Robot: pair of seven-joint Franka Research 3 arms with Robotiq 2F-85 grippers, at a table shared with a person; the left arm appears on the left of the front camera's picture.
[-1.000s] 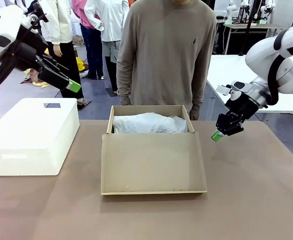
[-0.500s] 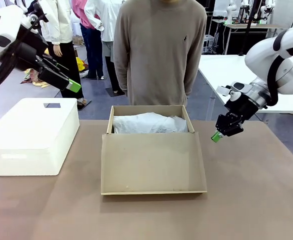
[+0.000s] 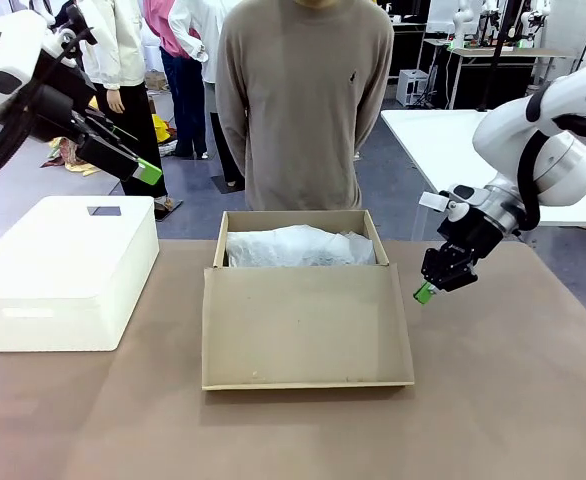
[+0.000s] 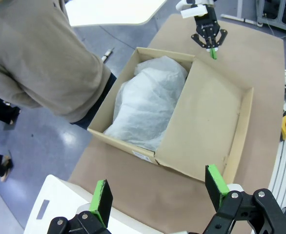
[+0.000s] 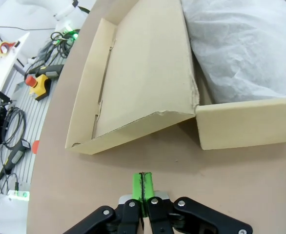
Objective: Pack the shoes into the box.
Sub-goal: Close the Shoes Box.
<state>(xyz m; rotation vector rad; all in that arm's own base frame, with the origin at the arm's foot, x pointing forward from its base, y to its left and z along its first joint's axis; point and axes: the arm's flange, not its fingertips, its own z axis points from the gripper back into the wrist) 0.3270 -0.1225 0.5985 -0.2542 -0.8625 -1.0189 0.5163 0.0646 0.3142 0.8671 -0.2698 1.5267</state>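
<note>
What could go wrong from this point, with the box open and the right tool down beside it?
1. The shut right tool hangs low, close to the right edge of the box's open lid flap, near the hinge; a sideways move might nudge the box or catch the flap's edge.
2. The tissue paper bulges about level with the walls, so shoes placed on it may sit high and keep the flap from closing.
</note>
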